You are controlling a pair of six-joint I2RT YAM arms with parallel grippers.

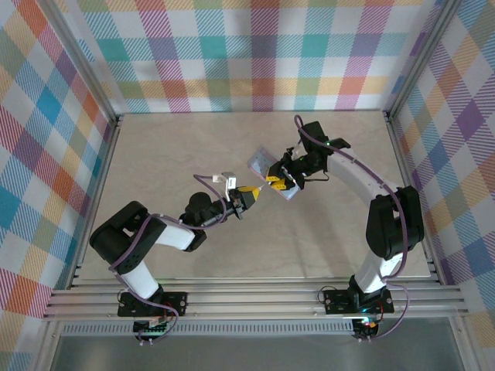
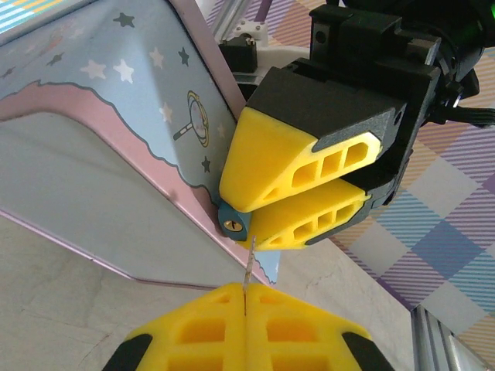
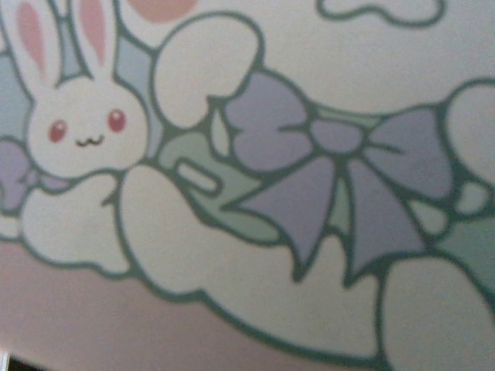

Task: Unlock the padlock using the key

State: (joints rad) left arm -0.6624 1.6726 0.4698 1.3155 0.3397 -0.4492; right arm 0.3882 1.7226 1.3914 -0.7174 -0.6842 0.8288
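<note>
In the left wrist view a small blue padlock [image 2: 231, 225] with a brass keyhole hangs at the edge of a pink and blue starred tin box [image 2: 93, 154]. My right gripper [image 2: 236, 215] is shut on it, yellow fingers [image 2: 278, 166] above and below the body. My left gripper [image 2: 245, 303] is shut on the key [image 2: 249, 267]. The thin blade points up at the padlock, and its tip sits just right of and below the keyhole, outside it. From above, the left gripper [image 1: 251, 194] and right gripper [image 1: 276, 180] meet at the box [image 1: 261, 161].
The right wrist view sits close on the box's printed surface [image 3: 255, 232], with a white bunny [image 3: 81, 124] and a purple bow. Aluminium frame rails [image 1: 255, 297] and plaid walls enclose the beige table [image 1: 170, 154].
</note>
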